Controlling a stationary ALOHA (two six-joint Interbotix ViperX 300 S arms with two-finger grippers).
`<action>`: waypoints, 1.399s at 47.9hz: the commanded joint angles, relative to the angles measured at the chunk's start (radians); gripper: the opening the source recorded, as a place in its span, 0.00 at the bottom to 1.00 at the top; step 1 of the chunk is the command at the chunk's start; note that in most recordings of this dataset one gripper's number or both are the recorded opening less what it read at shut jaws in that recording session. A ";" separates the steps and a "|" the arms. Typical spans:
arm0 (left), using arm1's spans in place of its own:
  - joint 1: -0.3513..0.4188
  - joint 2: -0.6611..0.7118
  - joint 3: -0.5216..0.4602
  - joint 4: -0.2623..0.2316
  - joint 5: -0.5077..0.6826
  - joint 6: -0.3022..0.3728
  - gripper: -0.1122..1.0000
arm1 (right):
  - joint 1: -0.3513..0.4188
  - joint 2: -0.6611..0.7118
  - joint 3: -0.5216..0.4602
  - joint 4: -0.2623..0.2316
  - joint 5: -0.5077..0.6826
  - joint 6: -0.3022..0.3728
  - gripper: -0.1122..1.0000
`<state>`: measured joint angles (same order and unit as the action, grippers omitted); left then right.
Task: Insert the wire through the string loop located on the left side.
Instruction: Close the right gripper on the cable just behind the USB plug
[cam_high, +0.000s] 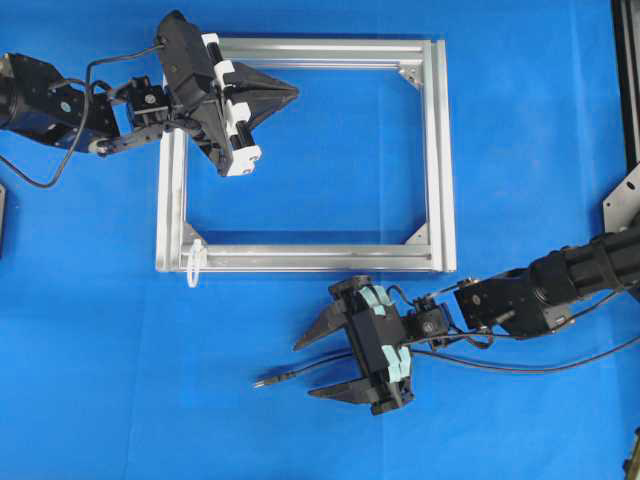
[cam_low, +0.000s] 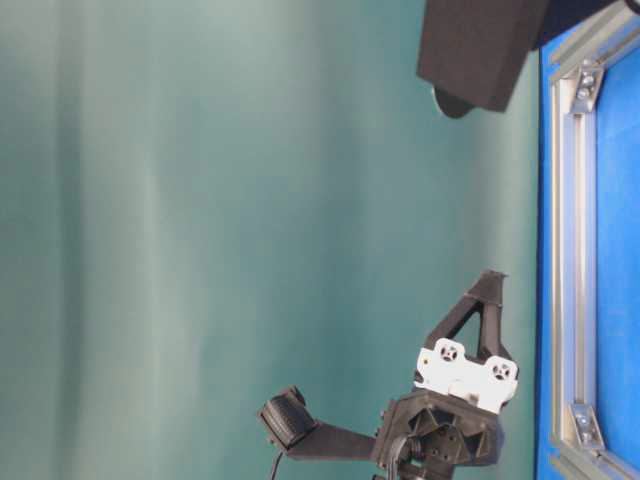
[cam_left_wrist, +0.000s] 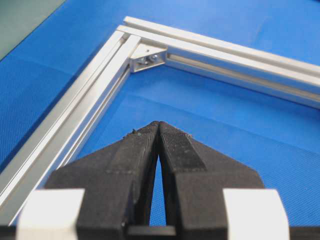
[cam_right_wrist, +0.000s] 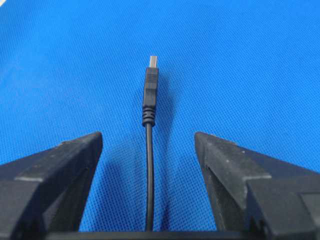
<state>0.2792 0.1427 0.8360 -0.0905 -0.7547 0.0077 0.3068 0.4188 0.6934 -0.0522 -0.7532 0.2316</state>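
Note:
The wire (cam_high: 290, 376) lies on the blue cloth below the frame, its plug (cam_high: 262, 381) pointing left. My right gripper (cam_high: 305, 369) straddles it with jaws open. In the right wrist view the wire (cam_right_wrist: 149, 170) runs up between the two fingers, touching neither, and the plug (cam_right_wrist: 150, 92) lies just beyond the fingertips. The string loop (cam_high: 194, 262), a thin white cord, hangs at the frame's lower-left corner. My left gripper (cam_high: 295, 93) is shut on nothing over the frame's upper-left part, tips pointing right; its pressed-together fingertips (cam_left_wrist: 158, 125) hover above the cloth.
The silver aluminium frame (cam_high: 440, 150) lies flat at the upper middle, seen also as the frame (cam_left_wrist: 90, 100) from the left wrist and the frame (cam_low: 563, 250) from table level. The right arm's own cable (cam_high: 540, 368) trails right. A metal bracket (cam_high: 622, 205) stands at the right edge.

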 joint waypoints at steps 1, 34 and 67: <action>0.000 -0.029 -0.008 0.002 -0.003 0.000 0.10 | 0.003 -0.020 -0.014 0.003 -0.011 -0.003 0.74; 0.000 -0.029 -0.008 0.002 -0.002 0.000 0.10 | 0.000 -0.029 -0.014 -0.005 -0.005 -0.008 0.01; 0.000 -0.031 -0.006 0.002 0.000 0.000 0.10 | -0.014 -0.298 -0.012 -0.005 0.259 -0.044 0.01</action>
<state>0.2792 0.1427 0.8360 -0.0905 -0.7517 0.0077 0.2945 0.1565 0.6934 -0.0568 -0.4924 0.1871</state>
